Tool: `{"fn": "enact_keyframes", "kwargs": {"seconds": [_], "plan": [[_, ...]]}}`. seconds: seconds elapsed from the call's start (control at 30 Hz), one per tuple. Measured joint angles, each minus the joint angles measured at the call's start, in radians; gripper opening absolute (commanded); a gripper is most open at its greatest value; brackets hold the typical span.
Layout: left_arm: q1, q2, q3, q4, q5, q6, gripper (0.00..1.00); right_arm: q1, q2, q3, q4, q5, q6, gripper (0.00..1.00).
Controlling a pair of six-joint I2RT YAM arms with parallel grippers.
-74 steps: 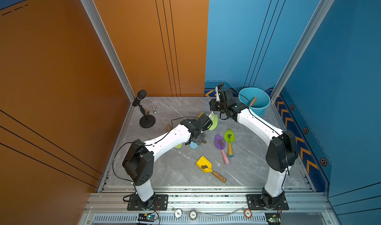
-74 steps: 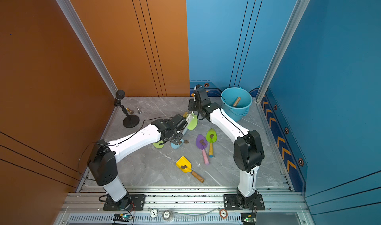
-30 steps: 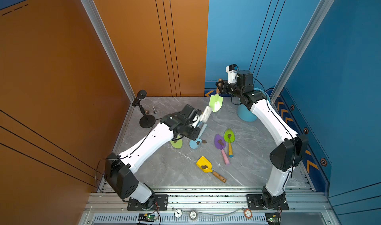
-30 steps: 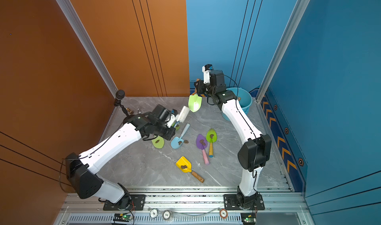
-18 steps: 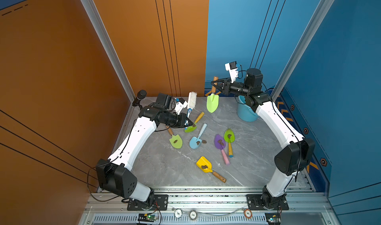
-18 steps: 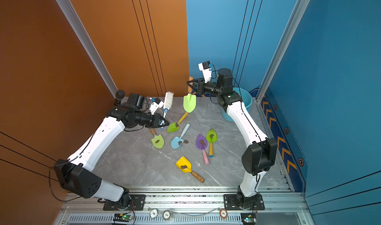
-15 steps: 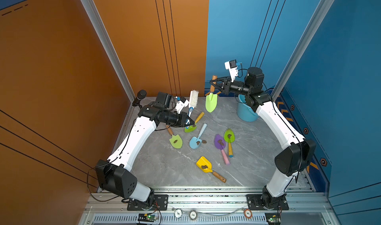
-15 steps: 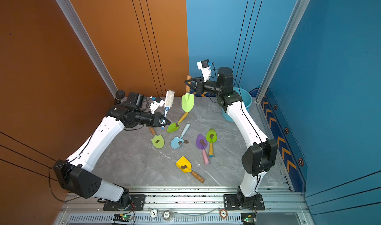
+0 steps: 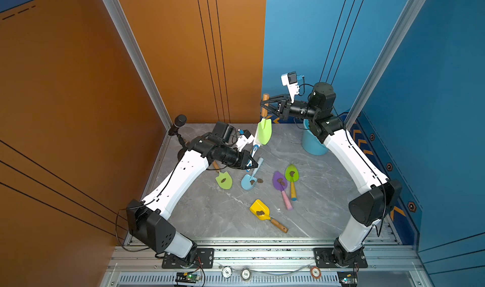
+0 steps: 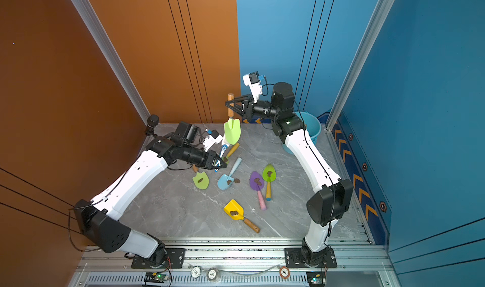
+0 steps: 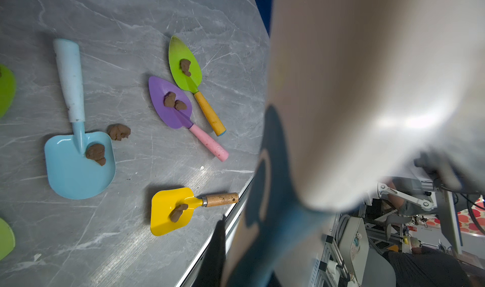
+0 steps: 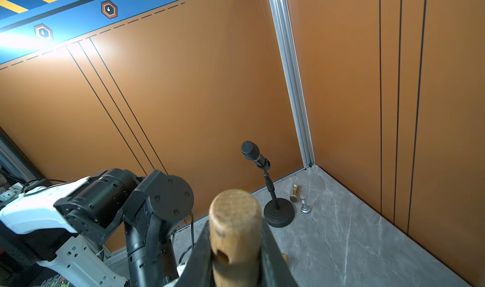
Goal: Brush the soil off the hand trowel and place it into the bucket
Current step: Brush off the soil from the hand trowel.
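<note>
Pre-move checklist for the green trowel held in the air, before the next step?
1. Right gripper shut on the wooden handle of the trowel: ok.
2. Trowel hanging blade down, off the table: ok.
3. Left gripper shut on the brush: ok.
4. Brush bristles touching the blade: cannot tell.
5. Blade clean: the visible face is, the back is hidden: cannot tell.
6. Bucket upright, mouth open: ok.

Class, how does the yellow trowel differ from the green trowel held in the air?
The yellow trowel lies flat on the table; the held trowel hangs upright, blade down, in the right gripper. The yellow trowel carries a soil lump; the held trowel's visible face shows none. Both have wooden handles.
</note>
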Motion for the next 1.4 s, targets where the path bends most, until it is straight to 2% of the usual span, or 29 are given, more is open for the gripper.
{"fn": "enact_keyframes", "kwargs": {"seconds": [0.13,0.27,0.33,0.53,0.63,1.0,1.27,1.4], "plan": [[-0.076,0.018,-0.051,-0.01,-0.084,0.0,0.0,-0.001,0.0,0.002,-0.028,0.026,-0.019,0.1],[-0.098,0.029,-0.071,-0.03,-0.137,0.004,0.0,-0.001,0.0,0.003,-0.058,0.056,-0.053,0.1],[-0.076,0.028,-0.069,-0.029,-0.15,0.006,0.0,-0.001,0.0,0.01,-0.073,0.062,-0.062,0.1],[0.065,0.022,-0.029,-0.027,-0.172,0.006,0.0,0.001,0.0,0.022,-0.099,0.071,-0.071,0.1],[0.088,-0.002,-0.003,-0.027,-0.18,0.006,0.0,0.008,0.0,0.022,-0.115,0.076,-0.081,0.1],[-0.008,-0.039,-0.015,-0.027,-0.168,-0.001,0.0,0.027,0.06,0.089,-0.135,0.109,-0.085,0.09],[-0.109,0.124,-0.09,-0.023,-0.18,-0.003,0.0,0.006,0.101,0.146,-0.159,0.167,-0.088,0.1],[-0.073,0.173,-0.118,-0.027,-0.191,-0.006,0.0,-0.039,0.104,0.139,-0.173,0.294,-0.09,0.1]]}}
